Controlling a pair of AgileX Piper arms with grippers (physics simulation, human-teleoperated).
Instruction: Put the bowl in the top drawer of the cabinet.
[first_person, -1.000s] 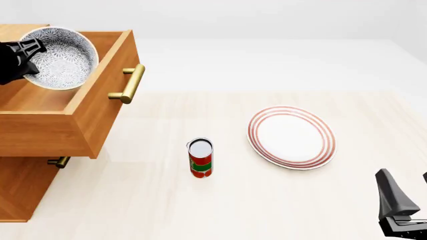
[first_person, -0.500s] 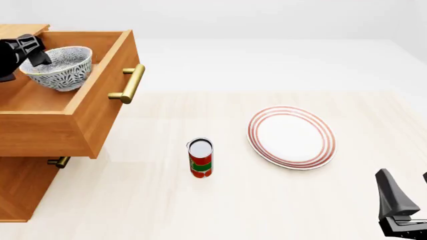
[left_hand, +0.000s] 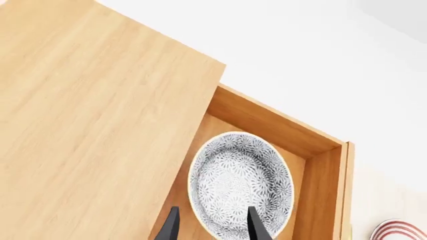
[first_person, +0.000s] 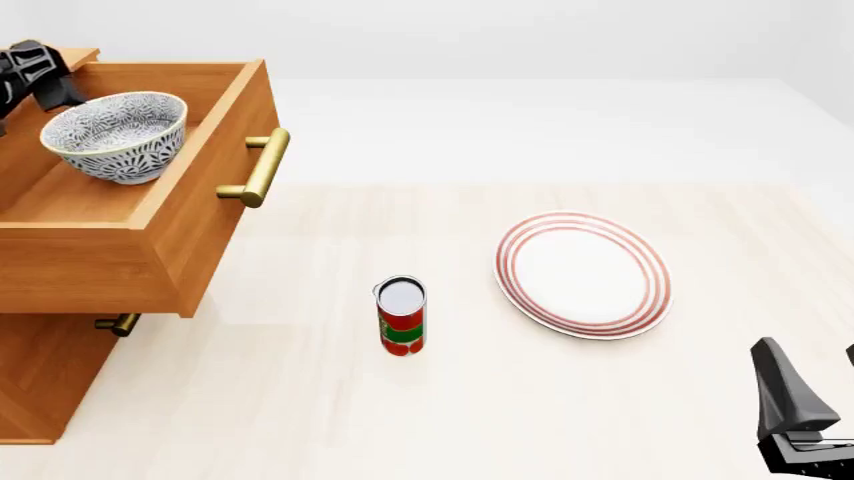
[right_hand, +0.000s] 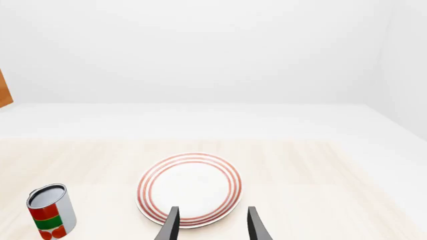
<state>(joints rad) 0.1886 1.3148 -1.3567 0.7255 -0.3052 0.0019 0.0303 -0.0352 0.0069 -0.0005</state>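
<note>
The left gripper (left_hand: 212, 227) has its jaws parted and empty, lifted clear above the bowl (first_person: 114, 135). Half a second ago those jaws were still at the bowl's rim, and a second ago the bowl hung tilted in them; now it sits upright on the floor of the top drawer (first_person: 207, 225), toward the back, free of any contact. This suggests the placement itself is done, and what remains, if anything, is pulling the arm away from the cabinet (first_person: 40, 375).

The right gripper (right_hand: 212, 225) has not moved; its jaws stand moderately open, holding nothing, well to the right of the drawer above the table (first_person: 467, 420).

The left wrist view looks straight down into the bowl and shows it close under the cabinet's top edge. The front view adds the pulled-out drawer's brass handle (first_person: 260, 168), the can (first_person: 400, 315) and the red-ringed plate (first_person: 583, 273) farther right of the drawer.
</note>
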